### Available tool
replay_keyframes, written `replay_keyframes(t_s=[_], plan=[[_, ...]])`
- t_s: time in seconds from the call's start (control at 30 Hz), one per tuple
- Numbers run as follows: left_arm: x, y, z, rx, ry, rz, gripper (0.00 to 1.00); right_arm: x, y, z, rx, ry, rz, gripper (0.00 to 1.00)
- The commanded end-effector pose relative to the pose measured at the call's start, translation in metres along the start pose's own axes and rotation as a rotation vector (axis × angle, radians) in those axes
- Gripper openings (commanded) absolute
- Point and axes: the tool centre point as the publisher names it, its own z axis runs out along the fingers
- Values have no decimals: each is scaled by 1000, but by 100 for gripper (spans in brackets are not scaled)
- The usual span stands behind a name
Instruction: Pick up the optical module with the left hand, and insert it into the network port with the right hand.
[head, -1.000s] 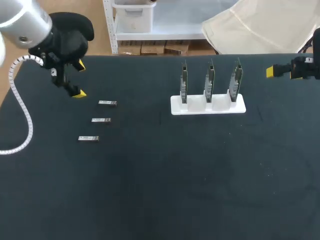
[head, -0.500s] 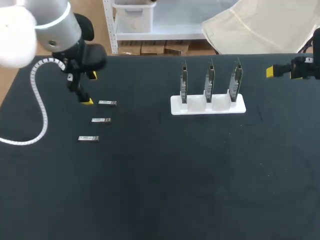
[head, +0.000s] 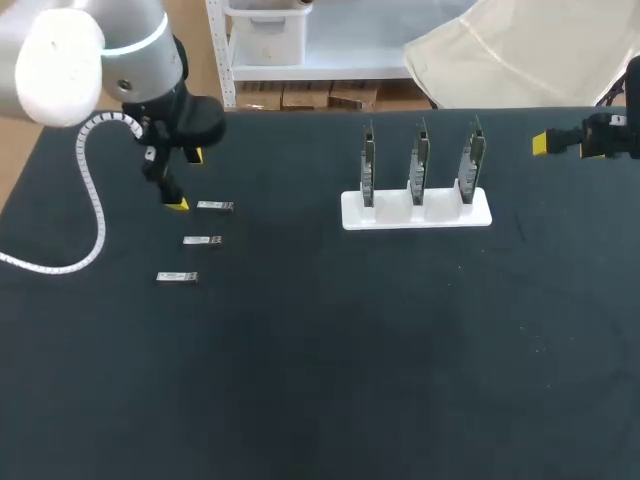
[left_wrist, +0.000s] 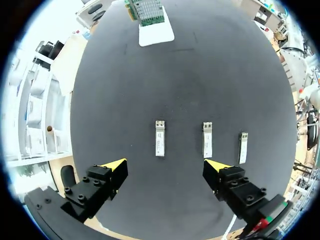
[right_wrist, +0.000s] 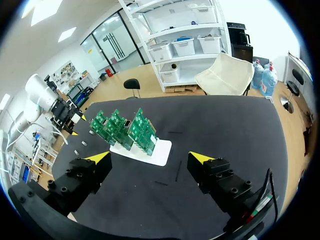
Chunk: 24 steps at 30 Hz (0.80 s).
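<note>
Three small silver optical modules lie in a slanted row at the table's left: the far one (head: 215, 206), the middle one (head: 203, 240) and the near one (head: 176, 277). My left gripper (head: 186, 180) hangs open just left of the far module, touching none. From the left wrist, the far module (left_wrist: 159, 138) lies just ahead of the gap between the fingers of the left gripper (left_wrist: 166, 165), the middle module (left_wrist: 207, 139) and near module (left_wrist: 243, 147) off to one side. Three green network cards (head: 420, 160) stand in a white holder (head: 350, 214). My right gripper (right_wrist: 150, 157) is open and empty at the table's far right edge (head: 560, 143).
The dark table top (head: 330, 360) stretches bare between the modules and the white holder (right_wrist: 150, 152) and toward the front edge. A white coiled cable (head: 90, 220) hangs from my left arm over the table's left side.
My left arm has swung right and lowered, bringing its open gripper close beside the far module. The right arm and all three modules have stayed put.
</note>
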Motion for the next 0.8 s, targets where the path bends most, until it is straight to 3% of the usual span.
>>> replay_keyframes(t_s=[0.03, 0.37, 0.8], plan=[[-4, 2, 13, 16, 20, -17, 100, 0, 0, 0, 0, 0, 0, 100], [-6, 9, 20, -12, -4, -74, 100, 0, 0, 0, 0, 0, 0, 100], [-10, 11, 30, -8, 18, -48, 100, 0, 0, 0, 0, 0, 0, 100]])
